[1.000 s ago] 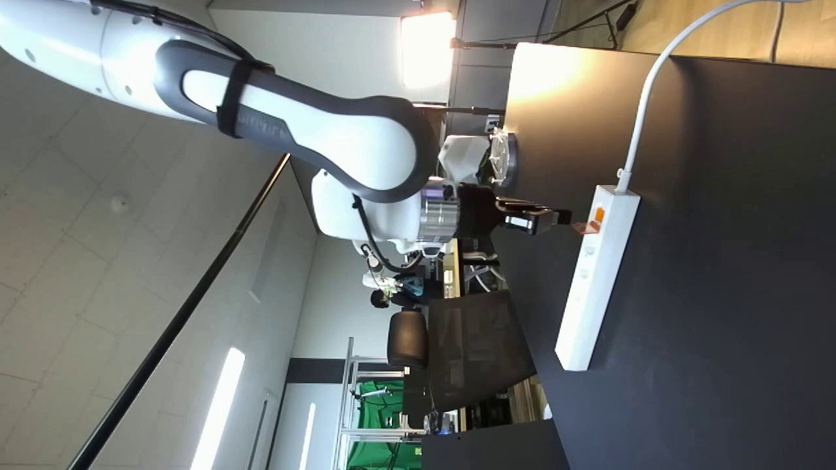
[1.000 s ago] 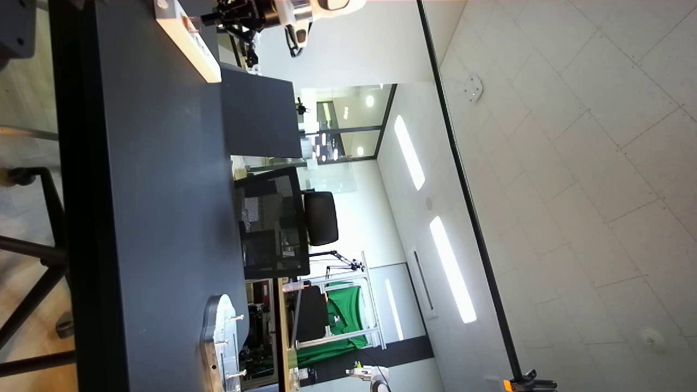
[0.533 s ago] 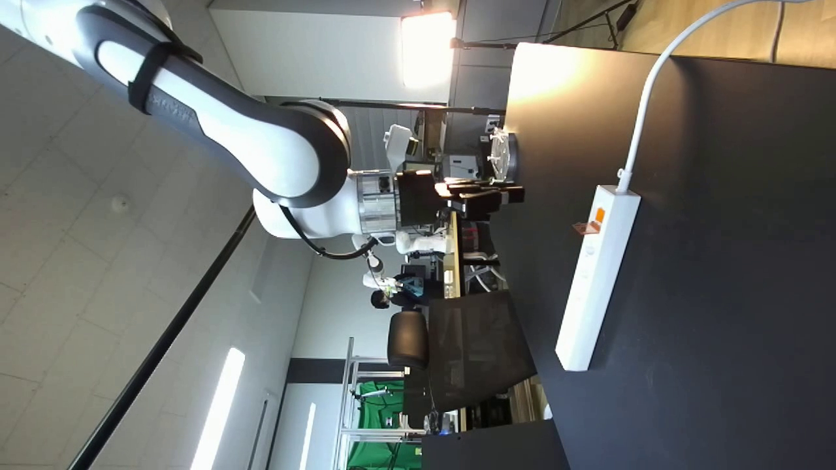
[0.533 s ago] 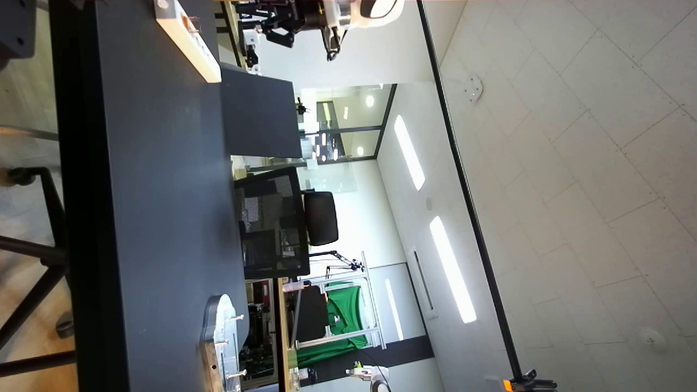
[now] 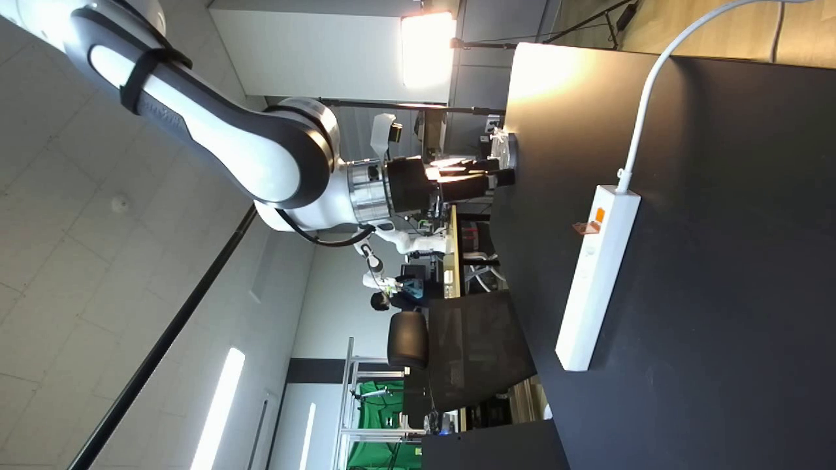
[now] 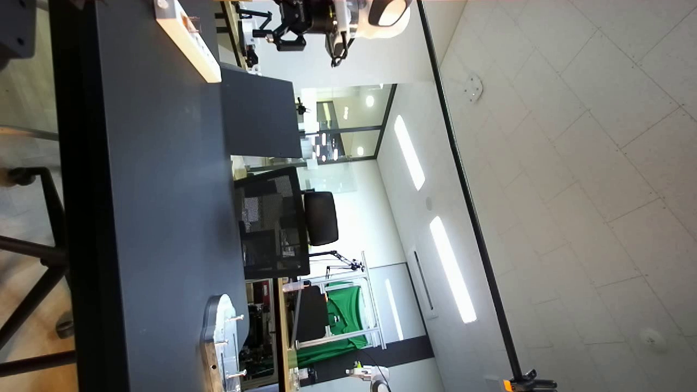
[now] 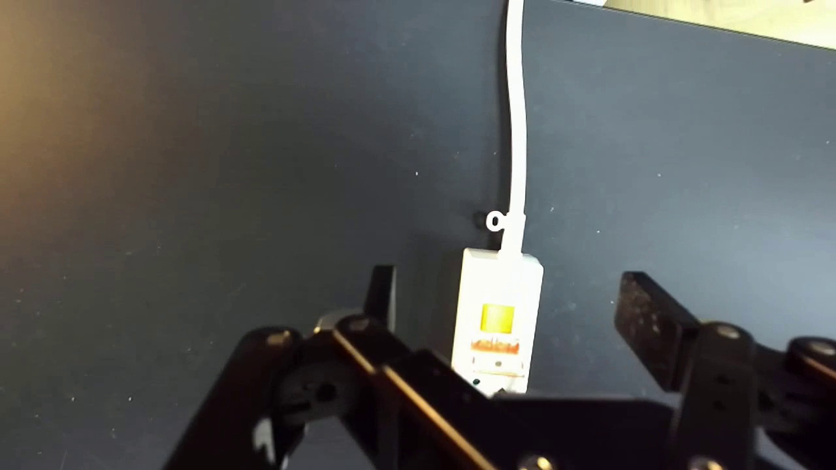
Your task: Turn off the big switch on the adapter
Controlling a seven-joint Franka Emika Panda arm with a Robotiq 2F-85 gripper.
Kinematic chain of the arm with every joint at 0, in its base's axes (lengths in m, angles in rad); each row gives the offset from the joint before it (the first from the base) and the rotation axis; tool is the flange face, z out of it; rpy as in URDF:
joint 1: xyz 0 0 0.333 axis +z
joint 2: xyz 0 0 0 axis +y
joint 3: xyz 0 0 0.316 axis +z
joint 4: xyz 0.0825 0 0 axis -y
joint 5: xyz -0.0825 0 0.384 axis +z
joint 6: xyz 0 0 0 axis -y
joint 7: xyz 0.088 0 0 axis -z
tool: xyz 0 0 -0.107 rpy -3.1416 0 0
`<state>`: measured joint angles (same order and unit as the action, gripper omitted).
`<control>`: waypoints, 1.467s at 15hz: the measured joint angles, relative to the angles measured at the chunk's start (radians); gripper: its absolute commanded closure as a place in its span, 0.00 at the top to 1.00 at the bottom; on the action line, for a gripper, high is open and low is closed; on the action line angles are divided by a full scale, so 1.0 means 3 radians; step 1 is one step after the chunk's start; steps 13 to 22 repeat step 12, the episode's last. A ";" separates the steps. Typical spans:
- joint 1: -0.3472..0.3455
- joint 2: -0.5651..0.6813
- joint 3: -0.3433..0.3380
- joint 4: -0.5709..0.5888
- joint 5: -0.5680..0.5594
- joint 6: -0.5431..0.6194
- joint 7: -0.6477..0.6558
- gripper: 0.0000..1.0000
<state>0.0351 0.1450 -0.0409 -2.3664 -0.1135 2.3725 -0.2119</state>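
Subject of inspection: a white power strip (image 5: 596, 279) lying on the black table (image 5: 731, 274), its white cable (image 5: 643, 111) leaving the end where the switch sits; the orange rocker switch (image 7: 497, 318) is in plain sight; a translucent orange-brown cover flap (image 5: 587, 228) stands up just beside it, leaving it exposed.

The gripper (image 7: 508, 294) has its fingers spread wide with nothing between them; in both exterior views it hangs raised, well apart from the strip.

Finding: the flap is judged to be clear of the way, and pressing the rocker is judged to be the step in hand, at the retreat stage; whether the rocker sits at on or off cannot be read here, so a finished press cannot be ruled out.

Next move, in my judgement: bring the fingers together into one blunt tip, line it up over the off half, come down on the cable side of the flap and press briefly; brushing the flap could swing it over the switch; an off-centre push could slide the strip.
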 measured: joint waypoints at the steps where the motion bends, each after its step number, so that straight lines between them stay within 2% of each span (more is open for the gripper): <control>1: -0.0017 0.0000 0.0006 0.0006 0.0001 -0.0028 -0.0003 1.00; 11: -0.0063 -0.0001 0.0043 0.0110 0.0069 -0.0311 -0.0030 1.00; 22: -0.0063 -0.0001 0.0046 0.0119 0.0071 -0.0325 -0.0031 1.00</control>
